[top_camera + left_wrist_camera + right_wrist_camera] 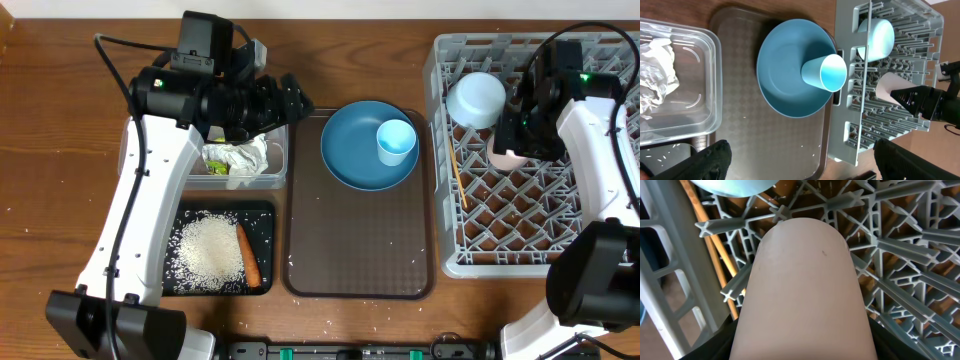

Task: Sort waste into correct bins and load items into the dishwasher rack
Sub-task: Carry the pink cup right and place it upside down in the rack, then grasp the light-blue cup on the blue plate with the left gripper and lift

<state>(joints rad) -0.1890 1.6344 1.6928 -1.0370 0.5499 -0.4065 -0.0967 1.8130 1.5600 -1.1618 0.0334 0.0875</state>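
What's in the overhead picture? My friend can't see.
The right gripper holds a pink cup over the rack, where a bowl and chopsticks lie. A light-blue cup sits on a blue plate. A wrapper lies in the clear tub; rice and carrot in the black tray.

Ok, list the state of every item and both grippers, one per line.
wrapper: crumpled, in clear tub
rice: loose, in black tray
carrot: in black tray beside rice
plate: flat on brown tray
light-blue cup: upright on plate
bowl: tilted in rack
chopsticks: lying in rack
pink cup: gripped, in rack
left gripper: open, empty
right gripper: shut on pink cup
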